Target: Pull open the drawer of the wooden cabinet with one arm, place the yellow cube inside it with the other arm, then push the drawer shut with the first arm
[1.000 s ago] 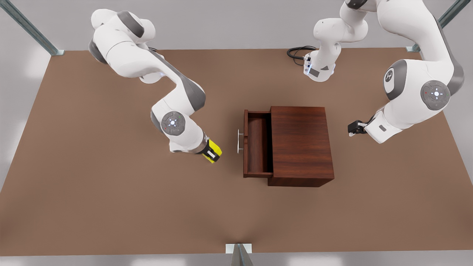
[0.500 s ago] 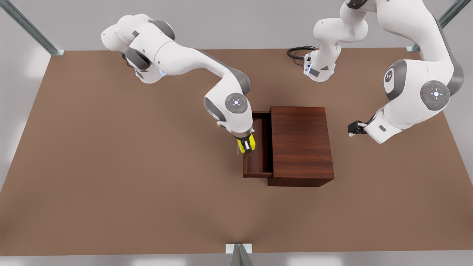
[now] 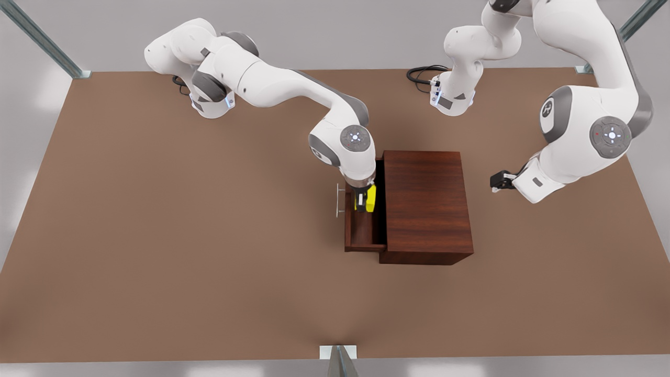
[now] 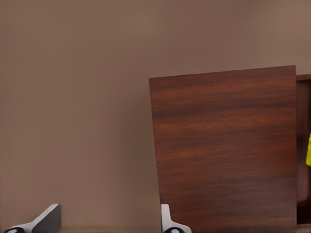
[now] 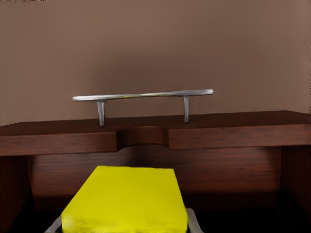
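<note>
The right gripper (image 3: pixel 365 200) is clamped on the yellow cube (image 3: pixel 370 198), a plain bright block with flat faces and sharp edges, and hangs over the open drawer (image 3: pixel 361 230). In the right wrist view the cube (image 5: pixel 125 200) sits between the pale fingertips (image 5: pixel 192 219), its top face broad and smooth, with the drawer's front wall at 12 o'clock from it.

That drawer is a shallow tray of dark reddish-brown grained wood, pulled out toward 9 o'clock in the front view, its long axis running 12 to 6. On its front rides the handle (image 5: pixel 142 95), a thin silver bar on two short posts, lying along the drawer front; a rounded notch dips into the wall's top edge just beneath it.

At 3 o'clock from the cube stands the wooden cabinet (image 3: pixel 425 204), boxy, with streaked grain across its flat top. It sits on the matte brown table (image 3: pixel 157 251).

Further out at 3 o'clock, well apart from the cabinet, the left gripper (image 3: pixel 497 183) waits; in the left wrist view its fingertips (image 4: pixel 48 219) stand spread with nothing between them, the cabinet (image 4: pixel 226 145) ahead.
</note>
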Controlling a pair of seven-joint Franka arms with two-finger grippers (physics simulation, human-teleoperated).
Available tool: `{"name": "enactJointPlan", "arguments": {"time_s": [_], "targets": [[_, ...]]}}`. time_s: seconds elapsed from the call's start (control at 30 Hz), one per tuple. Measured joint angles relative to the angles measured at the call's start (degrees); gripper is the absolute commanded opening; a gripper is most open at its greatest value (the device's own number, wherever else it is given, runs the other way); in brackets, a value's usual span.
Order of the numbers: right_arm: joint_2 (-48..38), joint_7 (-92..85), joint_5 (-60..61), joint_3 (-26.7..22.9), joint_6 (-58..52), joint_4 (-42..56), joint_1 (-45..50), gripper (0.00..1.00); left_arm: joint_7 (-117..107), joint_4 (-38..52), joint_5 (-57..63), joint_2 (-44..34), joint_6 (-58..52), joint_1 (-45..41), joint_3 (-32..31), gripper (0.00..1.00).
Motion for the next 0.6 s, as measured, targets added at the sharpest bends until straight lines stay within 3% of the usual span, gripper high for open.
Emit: {"name": "enactJointPlan", "arguments": {"time_s": [0.17, 0.3, 0.37, 0.4, 0.47, 0.53, 0.6], "targets": [[-1.1, 4.3, 0.1, 0.3, -0.8, 0.0, -2.3, 1.0, -0.1, -0.1, 0.1, -0.1, -0.3, 0.0, 0.0, 1.0], [-7.6, 2.7, 0.2, 5.1, -8.4, 0.0, -20.3, 1.0, -0.2, 1.8, 0.2, 0.2, -0.5, -0.4, -0.2, 1.0], [-11.5, -2.5, 0.0, 5.7, -13.2, -0.9, -32.1, 1.0, -1.2, 5.0, 0.2, 1.0, -0.4, -5.4, -0.2, 1.0], [-13.8, -6.8, -0.1, 5.8, -14.4, -3.8, -38.8, 1.0, -2.6, 8.6, 0.4, 3.0, -0.3, -10.6, -0.3, 1.0], [-24.3, -18.4, 0.0, 3.8, -12.9, -20.8, -48.3, 1.0, -7.0, 16.0, 1.9, 8.4, -0.1, -22.2, -0.3, 1.0], [-35.7, -31.3, 2.5, 0.1, -11.0, -38.5, -50.9, 1.0, -13.0, 24.7, 3.0, 16.5, 0.6, -32.3, 0.0, 1.0], [-38.7, -42.8, 4.1, -4.7, -9.8, -43.7, -47.3, 1.0, -19.9, 29.4, 5.0, 23.3, 3.0, -40.8, 0.2, 1.0]]}}
